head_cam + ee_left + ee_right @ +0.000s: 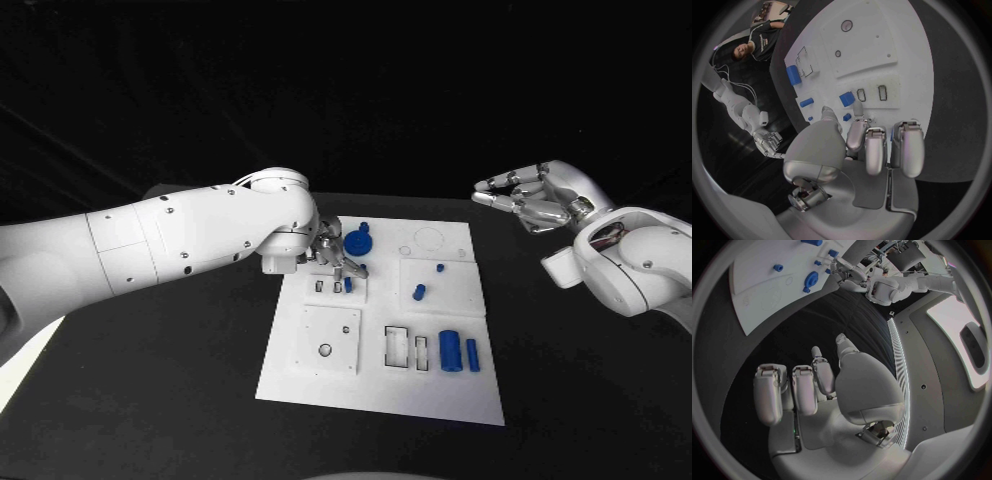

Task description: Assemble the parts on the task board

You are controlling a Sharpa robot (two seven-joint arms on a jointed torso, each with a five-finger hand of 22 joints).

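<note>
While the left hand (335, 262) seemingly reaches for 1 small blue part (847, 99) over the task board (361, 385), misalignment could jam it; right hand (531, 198) curled, empty.

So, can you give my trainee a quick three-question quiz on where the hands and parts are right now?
1. True or false: the right hand is resting on the task board.
2. Over which area is the left hand? A: the board's far left part. B: the board's near right corner. C: off the board altogether.
3. Fill in: the two blue cylinders lie side by side on the board's near ____ part.

Key: 1 false, it is raised off to the board's right with fingers curled on nothing. 2 A. 3 right.
</note>
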